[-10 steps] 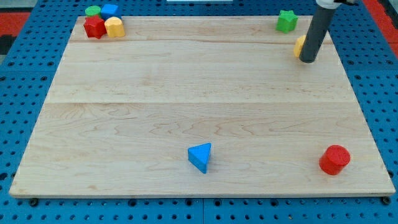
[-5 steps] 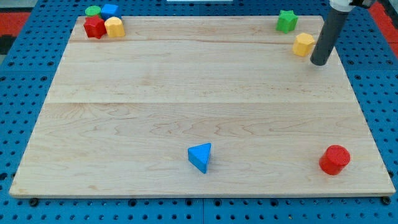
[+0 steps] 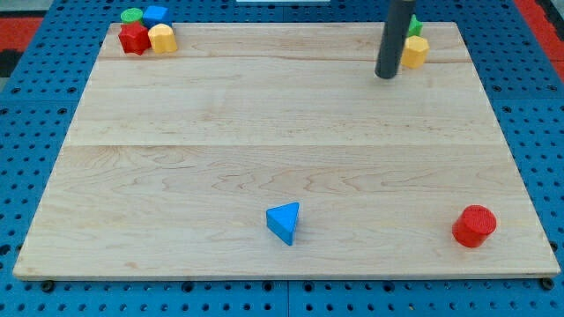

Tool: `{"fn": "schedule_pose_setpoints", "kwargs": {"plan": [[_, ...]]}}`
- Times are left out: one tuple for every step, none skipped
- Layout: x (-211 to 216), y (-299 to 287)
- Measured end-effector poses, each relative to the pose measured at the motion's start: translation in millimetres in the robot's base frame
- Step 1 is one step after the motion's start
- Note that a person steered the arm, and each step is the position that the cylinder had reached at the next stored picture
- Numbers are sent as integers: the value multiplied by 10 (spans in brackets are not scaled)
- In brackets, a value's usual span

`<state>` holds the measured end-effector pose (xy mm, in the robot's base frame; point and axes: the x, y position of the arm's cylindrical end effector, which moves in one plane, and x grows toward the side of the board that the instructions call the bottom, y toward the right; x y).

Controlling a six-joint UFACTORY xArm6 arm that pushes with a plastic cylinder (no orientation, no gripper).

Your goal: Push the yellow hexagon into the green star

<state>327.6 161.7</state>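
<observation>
The yellow hexagon lies near the board's top right and touches the green star, which sits just above it and is partly hidden behind my rod. My tip rests on the board just left of and slightly below the yellow hexagon. The rod rises from there toward the view's top and covers the star's left part.
A cluster of red, yellow, green and blue blocks sits at the top left corner. A blue triangle lies at bottom centre. A red cylinder stands at bottom right. The wooden board lies on a blue pegboard.
The yellow hexagon has moved up and left, against the green star. My tip has swung from the hexagon's right side to its left side.
</observation>
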Motion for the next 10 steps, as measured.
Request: {"fn": "schedule_pose_setpoints", "kwargs": {"plan": [[-45, 681], [-269, 761], [-329, 582], [-200, 419], [-135, 278], [-276, 277], [-429, 384], [-580, 463], [-587, 461], [-49, 409]]}}
